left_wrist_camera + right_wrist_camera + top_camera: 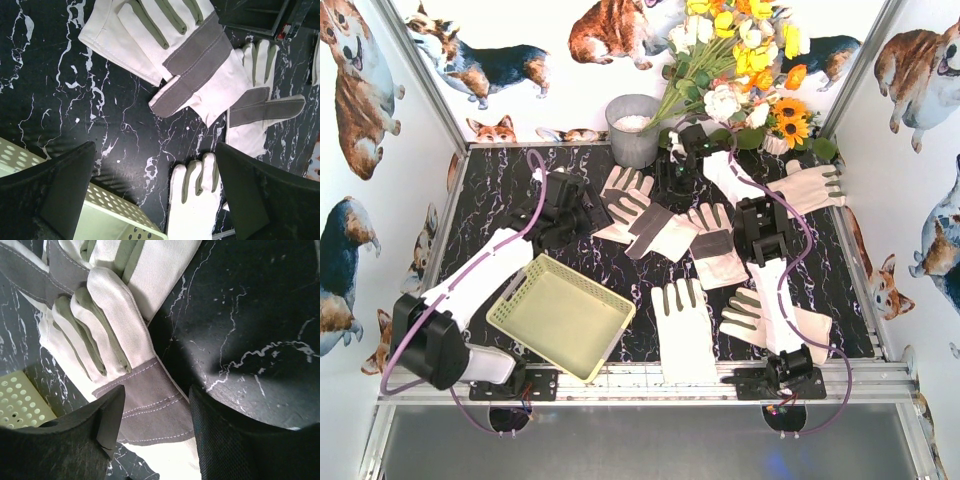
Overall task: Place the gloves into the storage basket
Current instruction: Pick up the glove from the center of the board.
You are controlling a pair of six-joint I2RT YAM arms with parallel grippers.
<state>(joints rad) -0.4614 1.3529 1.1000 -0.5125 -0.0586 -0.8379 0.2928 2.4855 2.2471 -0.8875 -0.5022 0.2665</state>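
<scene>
Beyond the storage basket (560, 316), the left gripper (155, 165) hangs over the dark table (75, 100), jaws wide apart, holding nothing. The gloves (683, 330) all lie outside the basket, beyond it and to its right. The right gripper (157, 410) hovers over one grey cuff (145, 395), jaws parted, empty.

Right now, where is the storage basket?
In the top view the storage basket sits at near left, beside the left arm, with a glove lying to its right.
</scene>
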